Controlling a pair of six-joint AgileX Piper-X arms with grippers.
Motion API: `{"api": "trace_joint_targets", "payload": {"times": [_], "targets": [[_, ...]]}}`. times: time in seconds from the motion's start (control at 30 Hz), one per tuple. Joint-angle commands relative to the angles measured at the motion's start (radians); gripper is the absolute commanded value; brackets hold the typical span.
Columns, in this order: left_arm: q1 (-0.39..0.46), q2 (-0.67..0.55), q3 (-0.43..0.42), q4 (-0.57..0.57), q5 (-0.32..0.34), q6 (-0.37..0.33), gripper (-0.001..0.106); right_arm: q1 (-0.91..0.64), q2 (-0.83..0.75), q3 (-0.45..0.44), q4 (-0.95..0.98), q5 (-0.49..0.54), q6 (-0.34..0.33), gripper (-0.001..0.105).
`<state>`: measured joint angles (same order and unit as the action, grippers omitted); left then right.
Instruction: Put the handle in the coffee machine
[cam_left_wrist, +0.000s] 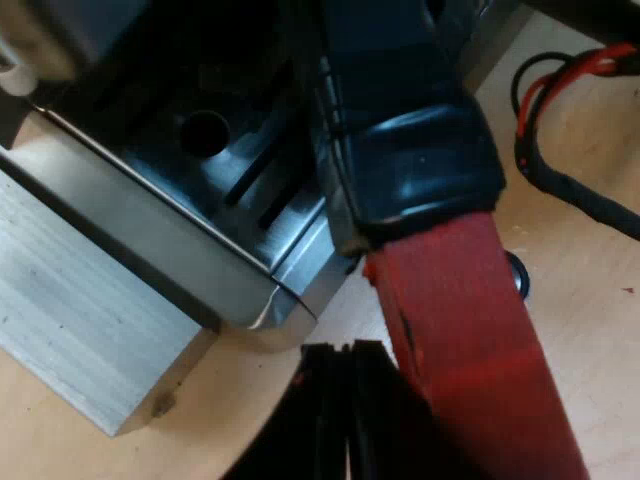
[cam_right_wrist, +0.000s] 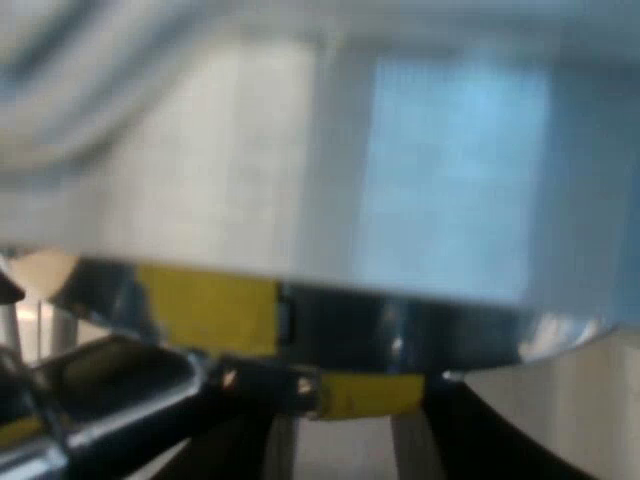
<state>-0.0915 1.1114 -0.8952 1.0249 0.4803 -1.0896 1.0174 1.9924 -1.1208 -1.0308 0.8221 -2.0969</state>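
The holder's handle (cam_left_wrist: 400, 150) is dark and ends in red (cam_left_wrist: 470, 350). It reaches out from the espresso machine's front (cam_left_wrist: 230, 180) over the steel drip tray (cam_left_wrist: 150, 230). My left gripper (cam_left_wrist: 345, 355) is shut, its two black fingertips pressed together against the side of the red end, with nothing between them. In the right wrist view, a blurred pale body with a shiny metal band (cam_right_wrist: 400, 340) and yellow tape patches (cam_right_wrist: 205, 305) stands very close. I cannot tell what the right gripper is at.
The machine stands beside a pale wooden block (cam_left_wrist: 70, 340) on a light wooden table (cam_left_wrist: 590, 290). A small dark ring (cam_left_wrist: 520, 275) lies on the table beside the handle.
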Motion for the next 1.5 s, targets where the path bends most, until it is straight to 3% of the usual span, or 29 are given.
{"api": "trace_joint_targets", "payload": {"times": [0.03, 0.67, 1.07, 1.2, 1.5], "targets": [[-0.010, -0.006, 0.002, 0.041, 0.034, -0.006, 0.000, 0.011, -0.191, 0.006, 0.008, -0.056, -0.006, 0.028], [-0.010, -0.006, 0.002, 0.046, 0.057, -0.013, 0.000, 0.018, -0.359, 0.128, 0.273, -0.166, 0.112, 0.028], [-0.010, -0.006, 0.002, 0.009, 0.055, -0.072, 0.000, 0.034, -0.460, 0.209, 0.388, -0.253, 0.156, 0.028], [-0.010, -0.006, 0.002, 0.009, 0.055, -0.080, 0.000, 0.034, -0.502, 0.226, 0.475, -0.313, 0.211, 0.028], [-0.010, -0.014, 0.002, 0.009, 0.055, -0.111, 0.000, 0.036, -0.594, 0.226, 0.642, -0.439, 0.216, 0.028]]}}
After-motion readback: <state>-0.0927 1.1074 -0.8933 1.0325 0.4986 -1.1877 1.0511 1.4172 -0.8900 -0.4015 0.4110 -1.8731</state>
